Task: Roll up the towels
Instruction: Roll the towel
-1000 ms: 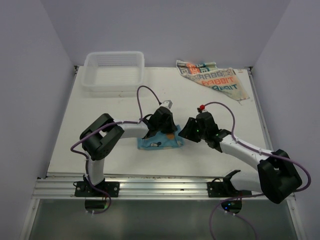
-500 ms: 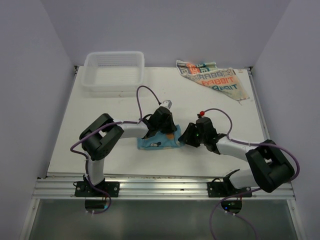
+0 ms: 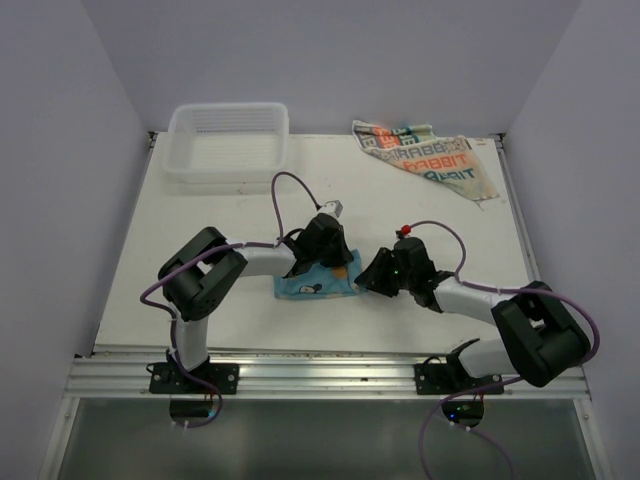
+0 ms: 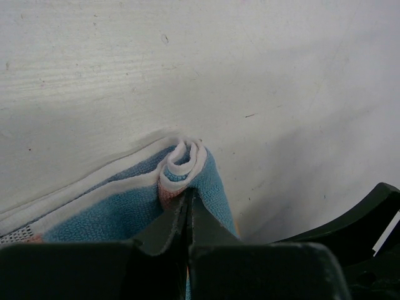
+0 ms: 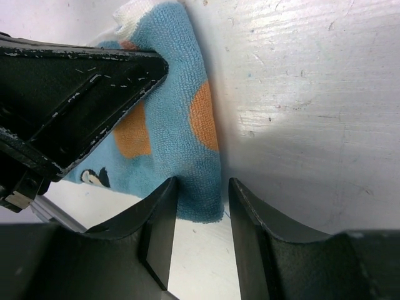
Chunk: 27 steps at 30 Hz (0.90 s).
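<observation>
The light blue towel (image 3: 318, 284) lies partly rolled on the white table, just in front of centre. My left gripper (image 3: 332, 262) is shut on its rolled far edge; in the left wrist view the coil (image 4: 182, 159) sits right at the closed gripper (image 4: 189, 195). My right gripper (image 3: 368, 280) is open, and its two fingers straddle the towel's right near corner (image 5: 203, 187) at the table surface (image 5: 201, 201). The left gripper's black body (image 5: 75, 94) lies over the towel in the right wrist view. The cream "RABBIT" towel (image 3: 430, 158) lies spread flat at the back right.
A white slatted plastic basket (image 3: 228, 140) stands at the back left corner. Purple cables loop above both wrists. Grey walls close the table on three sides, and a metal rail (image 3: 320, 365) runs along the near edge.
My right gripper has moved down onto the blue towel's right corner, with its arm folding lower. The left gripper and the towel have stayed put.
</observation>
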Available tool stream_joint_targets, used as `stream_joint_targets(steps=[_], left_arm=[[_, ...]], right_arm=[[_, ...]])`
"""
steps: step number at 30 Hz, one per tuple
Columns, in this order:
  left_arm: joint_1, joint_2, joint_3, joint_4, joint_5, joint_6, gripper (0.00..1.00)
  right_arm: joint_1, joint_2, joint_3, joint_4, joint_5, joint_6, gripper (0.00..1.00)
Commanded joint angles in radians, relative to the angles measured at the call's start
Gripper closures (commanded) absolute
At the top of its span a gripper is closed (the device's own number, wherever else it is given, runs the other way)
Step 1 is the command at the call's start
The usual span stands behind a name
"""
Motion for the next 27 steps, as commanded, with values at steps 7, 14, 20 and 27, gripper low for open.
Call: stream_joint_targets(steps=[7,14,20,27], left_arm=[[0.014,0.025,-0.041,-0.097,-0.053,0.005,1.0],[0.014,0.03,-0.05,-0.096,-0.058,-0.002,1.0],[0.014,0.026,-0.048,-0.1,-0.061,-0.005,1.0],[0.028,0.014,-0.027,-0.117,-0.056,0.007,1.0]], right_arm=[[0.001,0.044,-0.039,0.053,-0.054,0.03,0.65],[0.001,0.091,-0.062,0.099,-0.071,0.026,0.69],[0.003,0.098,-0.067,0.114,-0.066,0.03,0.84],[0.038,0.018,-0.01,-0.074,0.059,-0.11,1.0]])
